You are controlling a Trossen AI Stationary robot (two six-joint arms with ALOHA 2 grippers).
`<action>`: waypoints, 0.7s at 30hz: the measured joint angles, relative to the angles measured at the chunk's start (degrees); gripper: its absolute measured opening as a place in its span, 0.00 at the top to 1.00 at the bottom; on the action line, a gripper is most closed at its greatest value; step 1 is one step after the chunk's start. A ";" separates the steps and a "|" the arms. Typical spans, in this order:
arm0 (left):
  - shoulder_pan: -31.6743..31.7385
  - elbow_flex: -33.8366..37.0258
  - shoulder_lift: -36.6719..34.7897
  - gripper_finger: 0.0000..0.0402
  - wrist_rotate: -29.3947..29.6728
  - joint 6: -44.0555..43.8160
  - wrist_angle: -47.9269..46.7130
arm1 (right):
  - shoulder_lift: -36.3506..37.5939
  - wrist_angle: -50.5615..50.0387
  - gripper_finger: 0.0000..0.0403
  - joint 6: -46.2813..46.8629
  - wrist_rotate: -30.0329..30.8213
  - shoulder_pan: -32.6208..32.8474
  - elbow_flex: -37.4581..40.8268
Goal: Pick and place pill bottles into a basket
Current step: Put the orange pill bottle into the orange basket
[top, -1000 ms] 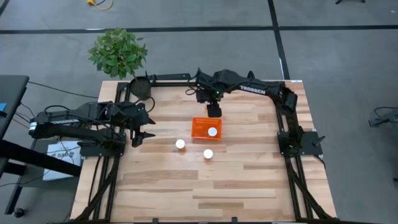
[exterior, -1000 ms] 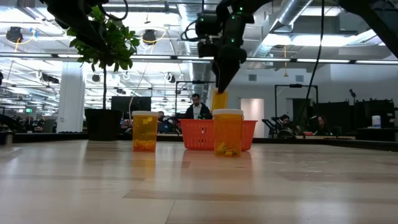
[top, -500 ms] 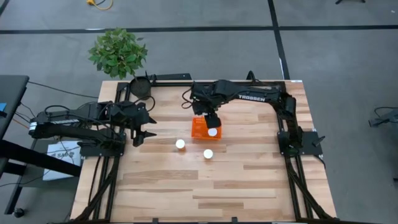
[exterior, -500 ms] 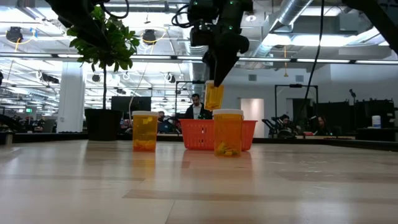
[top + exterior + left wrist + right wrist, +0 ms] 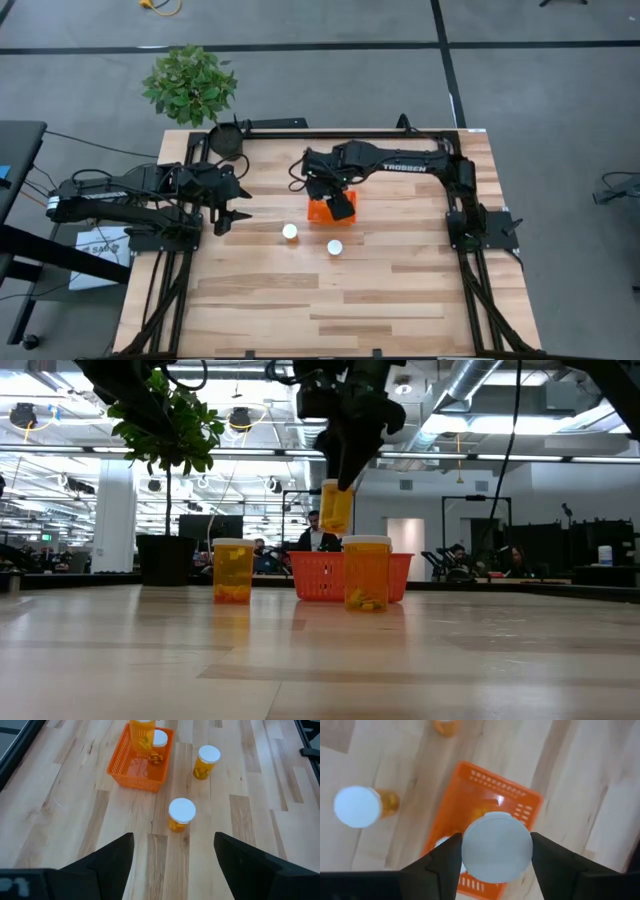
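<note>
A wooden desk [image 5: 300, 300] is seen from above, with a potted plant [image 5: 190, 85] at its far left corner. The left gripper [image 5: 238, 213] is held over the desk's left side, well apart from everything; its fingers [image 5: 105, 862] are spread apart with nothing between them.

Near the desk's middle, two bottles stand upright on the wood, just in front of the basket [image 5: 320, 210]: one [image 5: 289, 231] to the left and one [image 5: 334, 246] to the right, apart from each other. The basket is largely covered from above by the right arm. The left wrist view shows what the high view hides: a bottle with a white cap [image 5: 159, 739] already stands inside the basket.

The right gripper [image 5: 340, 203] is placed directly over the basket and is clamped on a fourth bottle [image 5: 336, 508]. The low view shows this held bottle hanging above the basket rim, slightly tilted, not touching it. In the right wrist view its white cap [image 5: 496, 847] is seen between the two fingers, with the basket below.
</note>
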State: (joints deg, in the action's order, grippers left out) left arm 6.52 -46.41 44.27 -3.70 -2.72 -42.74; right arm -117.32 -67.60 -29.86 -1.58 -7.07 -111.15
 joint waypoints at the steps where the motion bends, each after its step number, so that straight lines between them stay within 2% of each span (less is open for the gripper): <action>1: 0.00 0.00 0.00 0.34 0.00 0.00 0.00 | 0.00 0.43 0.52 -0.10 0.03 0.39 0.00; 8: -0.01 0.00 0.00 0.34 0.00 -0.03 -0.02 | -0.07 2.07 0.45 0.28 0.04 1.62 0.00; 16: 0.00 0.00 0.00 0.34 0.00 -0.05 -0.04 | -0.13 2.94 0.51 -0.03 0.01 1.36 0.00; 21: -0.02 0.00 0.00 0.34 0.00 -0.09 -0.04 | -0.13 3.36 0.47 0.29 0.04 1.33 0.00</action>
State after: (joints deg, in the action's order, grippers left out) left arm 6.51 -46.41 44.27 -3.70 -2.81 -42.78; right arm -117.45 -64.24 -29.56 -1.54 -5.74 -111.15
